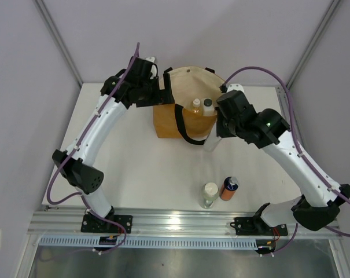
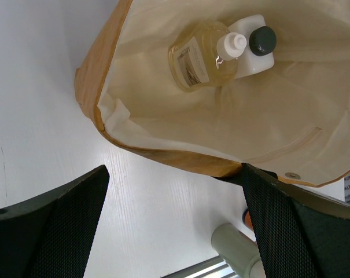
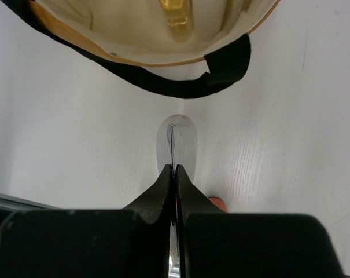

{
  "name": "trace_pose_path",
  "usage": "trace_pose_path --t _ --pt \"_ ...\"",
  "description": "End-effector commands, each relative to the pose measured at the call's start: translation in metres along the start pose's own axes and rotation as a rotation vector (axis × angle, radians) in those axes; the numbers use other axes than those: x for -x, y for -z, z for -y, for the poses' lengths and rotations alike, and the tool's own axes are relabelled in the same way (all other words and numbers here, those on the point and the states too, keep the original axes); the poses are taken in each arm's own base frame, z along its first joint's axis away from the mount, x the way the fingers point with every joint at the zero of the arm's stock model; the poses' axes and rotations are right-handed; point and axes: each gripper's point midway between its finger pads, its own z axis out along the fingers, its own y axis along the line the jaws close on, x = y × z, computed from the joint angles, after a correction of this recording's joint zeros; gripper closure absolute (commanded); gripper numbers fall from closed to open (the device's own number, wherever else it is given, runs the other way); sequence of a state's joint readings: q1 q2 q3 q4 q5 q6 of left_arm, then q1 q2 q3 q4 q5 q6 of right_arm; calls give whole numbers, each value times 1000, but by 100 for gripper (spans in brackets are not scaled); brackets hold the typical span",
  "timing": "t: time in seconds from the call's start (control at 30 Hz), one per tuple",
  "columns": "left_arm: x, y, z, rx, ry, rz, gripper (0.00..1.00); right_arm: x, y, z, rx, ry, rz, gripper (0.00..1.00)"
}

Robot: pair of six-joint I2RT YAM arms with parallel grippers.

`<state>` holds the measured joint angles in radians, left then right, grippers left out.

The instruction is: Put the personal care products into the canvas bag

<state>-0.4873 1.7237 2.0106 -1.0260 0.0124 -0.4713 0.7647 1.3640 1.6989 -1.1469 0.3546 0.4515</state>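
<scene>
on a white table (image 1: 134, 168), toward its far edge, stands the canvas bag (image 1: 166, 121). it is mustard-tan outside and cream inside, with its mouth open upward. a black loop handle (image 1: 186, 136) droops down the near side onto the table.

the left arm (image 1: 99, 133) curves in from the near left and ends at the bag's left rim. the left gripper (image 2: 175, 171) is spread wide and holds nothing. its two dark fingers (image 2: 59, 226) sit well apart, just above the bag's edge and the table beside it.

the right arm (image 1: 290, 156) reaches in from the near right. the right gripper (image 3: 175, 169) hangs just outside the bag's right near corner. its fingers are clenched together on the thin end of the slim clear bottle (image 3: 176, 142), which points down toward the table beside the handle.

two products already sit inside the bag, side by side and touching: the rounded yellowish bottle (image 2: 198, 58) and the small grey-capped bottle (image 2: 253, 55).

two more stand upright on the table near the front rail, just beside each other — the clear white-capped bottle (image 1: 209, 194) on the left and the orange dark-capped bottle (image 1: 229, 188) on the right, well apart from the bag.
</scene>
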Motion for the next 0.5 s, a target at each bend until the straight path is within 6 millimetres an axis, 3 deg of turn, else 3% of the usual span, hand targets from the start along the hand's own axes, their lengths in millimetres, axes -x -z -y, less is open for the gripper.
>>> trace_pose_path --t 0.0,0.3,0.47 --pt "16 6 7 -33 19 43 1 20 32 13 -22 21 65 100" --pt "13 -4 6 -26 12 25 1 75 82 11 29 2 227 100" --pt "9 -9 3 -14 12 7 1 74 75 11 6 32 202 100"
